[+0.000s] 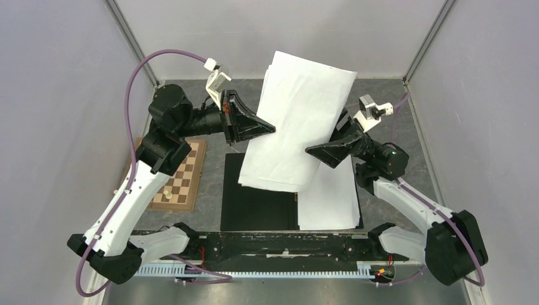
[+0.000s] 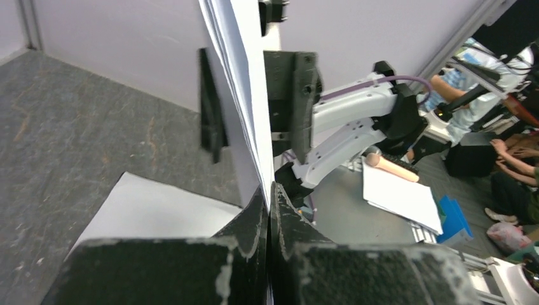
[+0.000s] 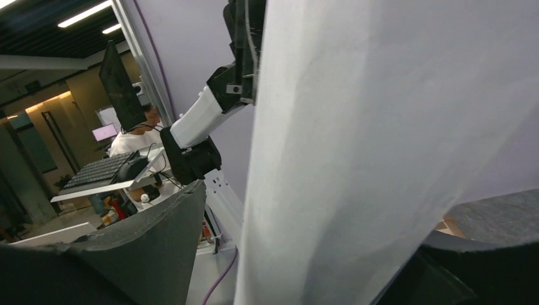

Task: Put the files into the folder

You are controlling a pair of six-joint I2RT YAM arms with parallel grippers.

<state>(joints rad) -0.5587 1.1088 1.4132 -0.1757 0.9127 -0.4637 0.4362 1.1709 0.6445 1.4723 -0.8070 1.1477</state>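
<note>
A stack of white files (image 1: 299, 121) hangs tilted in the air above the folder. My left gripper (image 1: 270, 129) is shut on the stack's left edge; in the left wrist view (image 2: 270, 187) the sheets (image 2: 245, 76) rise straight out of the closed jaws. My right gripper (image 1: 311, 151) is open at the stack's right edge, with one finger on each side of the sheets (image 3: 356, 127) and gaps showing. The folder (image 1: 257, 203) lies open below, black inside, with one white sheet (image 1: 330, 197) on its right half.
A brown chessboard (image 1: 181, 181) with a small white piece (image 1: 166, 194) lies left of the folder, beside the left arm. Grey walls close in the table on the left, back and right. The arm bases' rail (image 1: 279, 244) runs along the near edge.
</note>
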